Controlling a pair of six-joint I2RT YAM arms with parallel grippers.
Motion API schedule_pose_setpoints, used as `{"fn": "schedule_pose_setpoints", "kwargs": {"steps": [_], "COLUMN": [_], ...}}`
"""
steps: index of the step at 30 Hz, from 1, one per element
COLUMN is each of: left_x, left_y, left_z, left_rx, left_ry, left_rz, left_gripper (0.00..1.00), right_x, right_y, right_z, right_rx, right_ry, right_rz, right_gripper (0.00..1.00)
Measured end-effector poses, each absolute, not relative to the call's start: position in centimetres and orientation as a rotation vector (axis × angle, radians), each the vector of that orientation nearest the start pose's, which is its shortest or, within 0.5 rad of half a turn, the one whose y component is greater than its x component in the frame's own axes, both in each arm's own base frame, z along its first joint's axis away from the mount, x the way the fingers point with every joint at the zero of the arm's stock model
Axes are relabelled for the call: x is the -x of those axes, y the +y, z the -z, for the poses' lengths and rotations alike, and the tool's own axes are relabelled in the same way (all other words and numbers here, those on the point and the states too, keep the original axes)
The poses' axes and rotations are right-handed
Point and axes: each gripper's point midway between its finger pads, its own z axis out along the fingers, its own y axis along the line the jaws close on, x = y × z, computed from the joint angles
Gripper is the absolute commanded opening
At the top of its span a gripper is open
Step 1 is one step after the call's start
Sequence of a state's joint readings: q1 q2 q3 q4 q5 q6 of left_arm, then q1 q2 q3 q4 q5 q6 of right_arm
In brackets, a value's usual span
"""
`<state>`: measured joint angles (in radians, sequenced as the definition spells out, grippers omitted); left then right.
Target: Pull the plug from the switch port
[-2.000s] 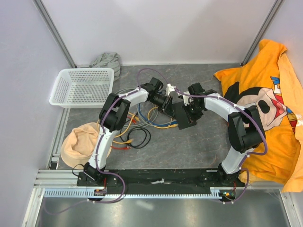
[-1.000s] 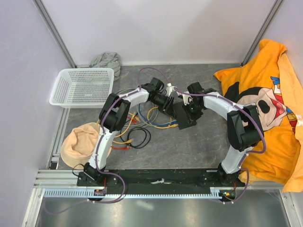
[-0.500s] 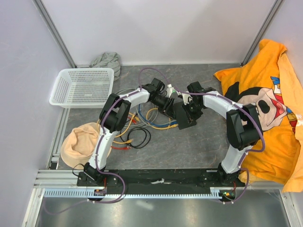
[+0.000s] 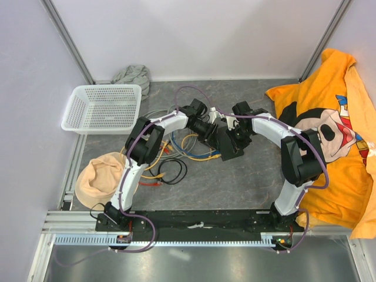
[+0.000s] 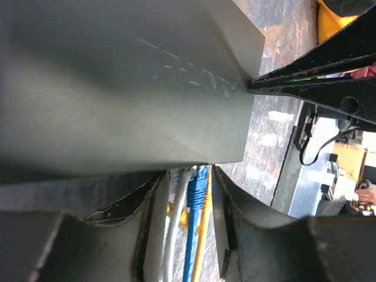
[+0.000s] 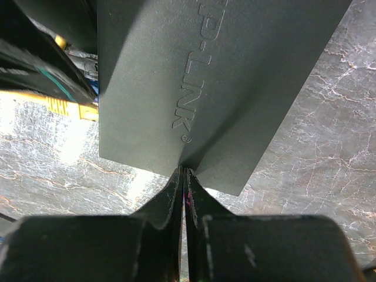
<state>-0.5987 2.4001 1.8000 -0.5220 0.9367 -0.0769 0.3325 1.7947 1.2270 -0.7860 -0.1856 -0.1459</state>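
The switch [image 4: 228,150] is a flat matte-black box lying mid-table; it fills the top of the left wrist view [image 5: 117,88] and of the right wrist view [image 6: 223,76]. My left gripper [image 4: 212,131] sits at its socket edge. In the left wrist view the gripper [image 5: 189,176] stands open, its fingers narrowly flanking a blue plug [image 5: 198,191] with a white cable and a yellow cable beside it. My right gripper [image 6: 184,173] is shut with nothing between its fingers, its tips resting against the switch's opposite edge [image 4: 238,139].
A tangle of loose cables [image 4: 176,151] lies left of the switch. A white basket [image 4: 103,108] and a grey cloth [image 4: 132,75] are at the back left, a beige cloth [image 4: 100,179] at the front left. An orange shirt [image 4: 329,135] covers the right side.
My left gripper has slid right, closer against the switch's socket edge, and its jaws have widened a little. The right arm and the switch have stayed put.
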Motion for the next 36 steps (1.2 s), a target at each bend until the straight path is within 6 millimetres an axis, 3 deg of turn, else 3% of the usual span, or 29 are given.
{"fn": "schedule_pose_setpoints", "kwargs": {"steps": [4,11,17,25,36], "left_x": [-31.71,-31.76,-31.84,-31.82,-32.07], "left_y": [-39.81,-39.55,-39.33,-39.27,-38.99], "left_z": [-2.57,-2.32,-2.20,-2.25,-2.22], "left_rx": [-1.001,-0.988,-0.963,-0.907,-0.860], "left_ry": [2.496,2.497,2.479,2.480,2.458], "left_rz": [1.489,1.529,1.655,1.779,1.883], "left_gripper": [0.30,0.33,0.25,0.01,0.02], "right_x": [-30.38,-30.38,-30.38,-30.39,-30.46], "right_y": [13.26,13.26,13.26,13.25,13.28], "right_z": [-3.91,-3.91,-3.91,-3.91,-3.83], "right_rx": [0.723,0.721,0.722,0.722,0.723], "right_ry": [2.838,2.838,2.838,2.838,2.850], "right_rz": [-0.300,-0.301,-0.301,-0.300,-0.301], "right_gripper": [0.08,0.08,0.08,0.08,0.08]}}
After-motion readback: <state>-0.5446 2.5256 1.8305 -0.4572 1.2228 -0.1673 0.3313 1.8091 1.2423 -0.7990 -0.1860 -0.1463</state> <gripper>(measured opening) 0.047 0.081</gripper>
